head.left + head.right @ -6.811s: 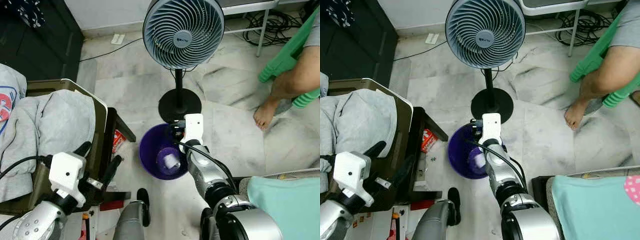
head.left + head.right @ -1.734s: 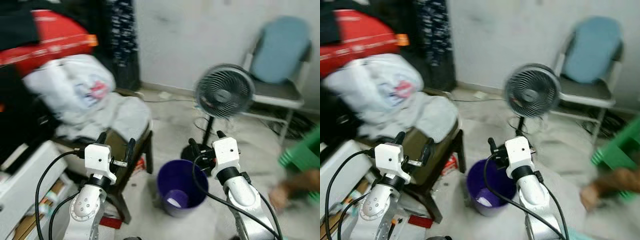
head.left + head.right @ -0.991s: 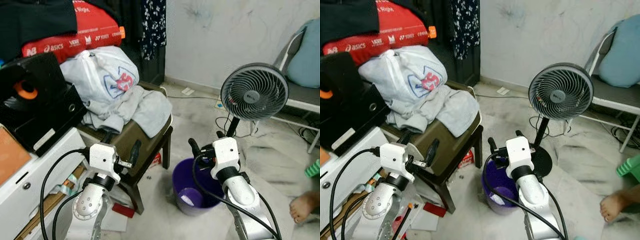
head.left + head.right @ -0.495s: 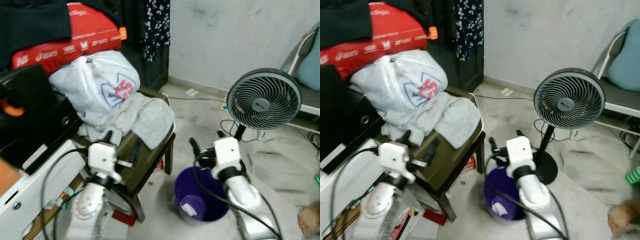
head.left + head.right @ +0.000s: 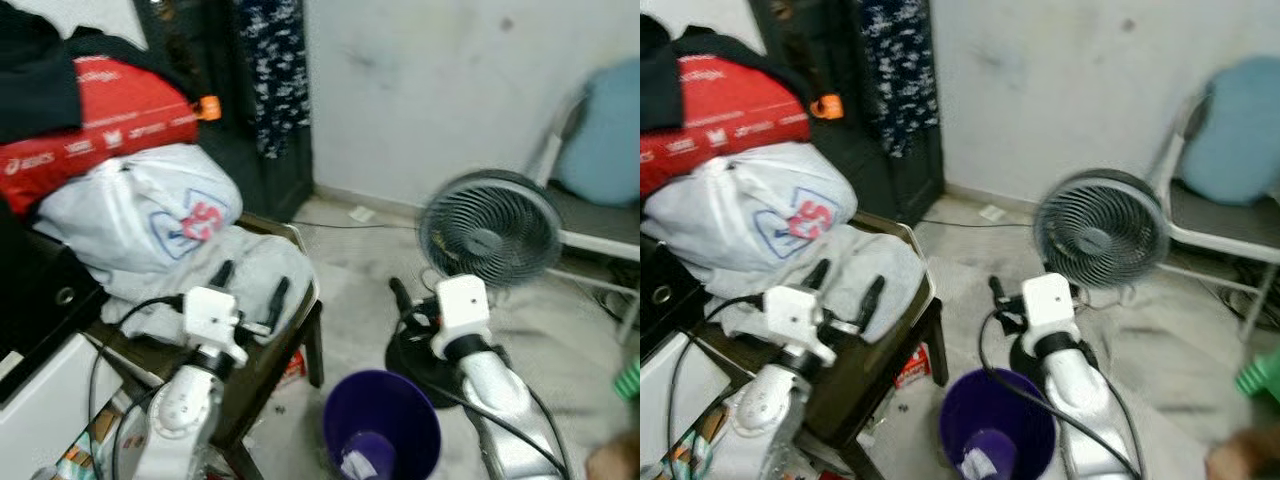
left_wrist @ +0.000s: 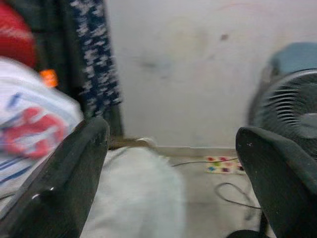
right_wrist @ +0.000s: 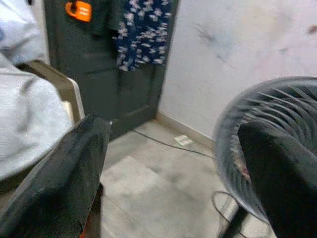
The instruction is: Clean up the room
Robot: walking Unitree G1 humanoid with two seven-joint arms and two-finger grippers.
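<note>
Both hands are hanging empty, fingers spread apart: left hand (image 5: 248, 287) just before the grey clothes (image 5: 240, 262) heaped on the chair (image 5: 290, 345), right hand (image 5: 998, 290) above the purple bin (image 5: 997, 420). Judgement: the clothes look next; approaching slowly, gripping a thick fold. A fan (image 5: 490, 228) is standing beyond the right hand on the marble floor (image 5: 350, 285); views blurred.

Pale wall (image 5: 430, 70), marble floor (image 5: 350, 270), dark door (image 5: 895, 110)

Soft, even indoor light throughout, with motion blur smearing all four views.
</note>
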